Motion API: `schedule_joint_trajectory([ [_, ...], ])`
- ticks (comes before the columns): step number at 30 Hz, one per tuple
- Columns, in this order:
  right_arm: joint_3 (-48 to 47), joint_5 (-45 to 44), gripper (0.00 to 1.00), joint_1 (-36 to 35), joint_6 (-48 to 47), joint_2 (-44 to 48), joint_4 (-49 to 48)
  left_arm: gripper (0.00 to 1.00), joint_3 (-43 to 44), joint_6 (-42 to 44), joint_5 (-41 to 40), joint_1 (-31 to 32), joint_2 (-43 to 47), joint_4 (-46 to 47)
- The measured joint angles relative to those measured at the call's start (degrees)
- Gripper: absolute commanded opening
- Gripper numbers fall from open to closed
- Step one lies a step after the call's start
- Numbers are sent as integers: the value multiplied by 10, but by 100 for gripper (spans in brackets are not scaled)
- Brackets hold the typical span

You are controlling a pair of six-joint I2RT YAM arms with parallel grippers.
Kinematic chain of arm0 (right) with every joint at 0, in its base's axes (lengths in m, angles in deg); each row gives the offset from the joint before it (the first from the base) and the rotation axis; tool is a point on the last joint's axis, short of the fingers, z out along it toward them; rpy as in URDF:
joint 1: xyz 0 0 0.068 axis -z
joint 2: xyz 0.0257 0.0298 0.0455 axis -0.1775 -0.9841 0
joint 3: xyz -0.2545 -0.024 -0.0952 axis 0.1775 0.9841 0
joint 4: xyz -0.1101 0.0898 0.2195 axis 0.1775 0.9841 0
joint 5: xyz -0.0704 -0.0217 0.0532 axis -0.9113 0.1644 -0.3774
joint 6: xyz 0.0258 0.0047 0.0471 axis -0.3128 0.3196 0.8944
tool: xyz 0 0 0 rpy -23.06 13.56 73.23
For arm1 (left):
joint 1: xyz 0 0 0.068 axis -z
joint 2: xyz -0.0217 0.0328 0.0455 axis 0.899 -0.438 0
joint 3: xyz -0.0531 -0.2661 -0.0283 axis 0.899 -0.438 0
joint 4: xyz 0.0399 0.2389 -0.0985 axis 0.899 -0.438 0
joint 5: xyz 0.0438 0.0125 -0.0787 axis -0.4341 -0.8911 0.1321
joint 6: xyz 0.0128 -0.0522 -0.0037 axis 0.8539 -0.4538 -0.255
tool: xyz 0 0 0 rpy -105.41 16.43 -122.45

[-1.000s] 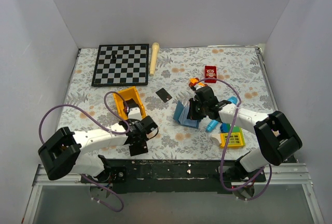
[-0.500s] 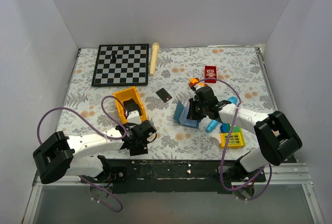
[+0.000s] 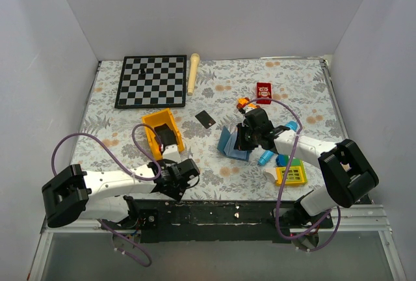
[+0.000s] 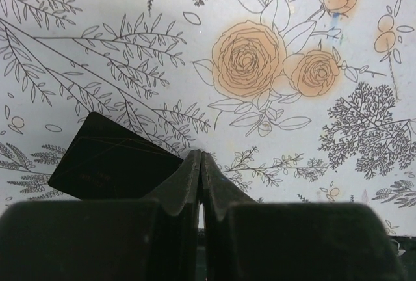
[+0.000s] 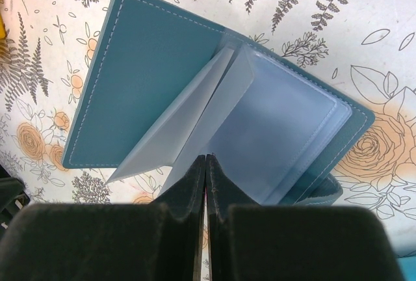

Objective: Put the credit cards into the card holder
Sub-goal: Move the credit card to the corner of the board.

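One black credit card [image 4: 107, 162] lies flat on the floral tablecloth. It sits just left of my left gripper [image 4: 200, 155], which is shut with its tips down at the cloth; the card's right corner runs behind the left finger. A second credit card [image 3: 205, 119] lies mid-table. The slate-blue card holder [image 5: 149, 79] stands open like a book. My right gripper [image 5: 205, 158] is shut on one of its clear inner sleeves [image 5: 260, 131]. Seen from the top camera, the left gripper [image 3: 188, 172] is near the front edge and the right gripper [image 3: 244, 139] is at the holder [image 3: 229, 143].
A chessboard [image 3: 151, 80] and a wooden stick [image 3: 192, 73] lie at the back. A yellow bin [image 3: 161, 133] stands just behind the left gripper. A red box [image 3: 263, 91], a blue tube toy [image 3: 266, 157] and a yellow-green toy [image 3: 291, 174] crowd the right arm.
My left gripper has closed and shifted slightly right and toward the near edge. The right arm and the card holder have not moved.
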Motion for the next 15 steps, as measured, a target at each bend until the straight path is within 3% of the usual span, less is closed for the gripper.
schedule_joint_trajectory([
  [15, 0, 2, 5, 0, 2, 0, 0, 0, 3, -37, 11, 26, 10, -41],
])
